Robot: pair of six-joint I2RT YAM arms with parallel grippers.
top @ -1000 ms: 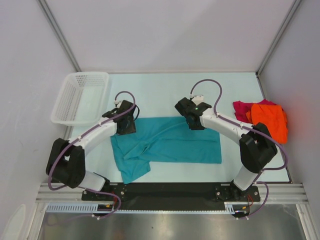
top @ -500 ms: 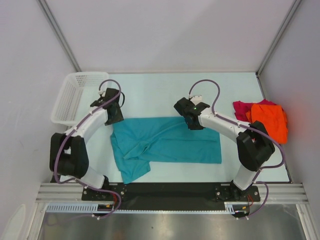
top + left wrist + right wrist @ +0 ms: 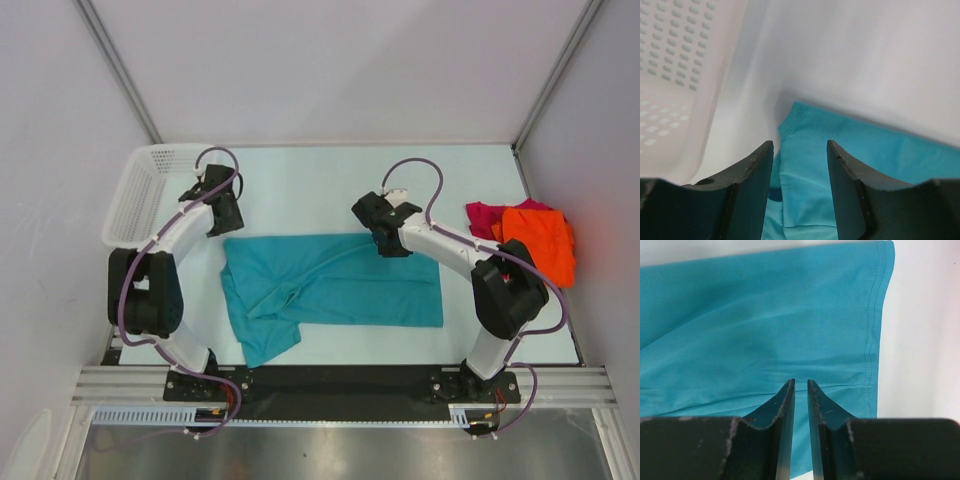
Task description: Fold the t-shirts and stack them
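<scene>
Two robot arms are working over a pale surface (image 3: pixel 300 185), where a teal-blue t-shirt (image 3: pixel 340 285) is lying spread out flat in the middle, one sleeve trailing toward the near edge. The left claw (image 3: pixel 800 145) is hovering with its jaws spread and nothing between them, just above the shirt's far left corner and beside a white mesh basket (image 3: pixel 140 190) sitting at the far left of the surface. The right claw (image 3: pixel 801 382) is hovering above the shirt's far edge, its jaws almost pressed together with nothing between them. An orange t-shirt (image 3: pixel 540 245) is lying crumpled at the right edge of the surface, overlapping a magenta-red t-shirt (image 3: pixel 484 218), both well apart from the claws.
</scene>
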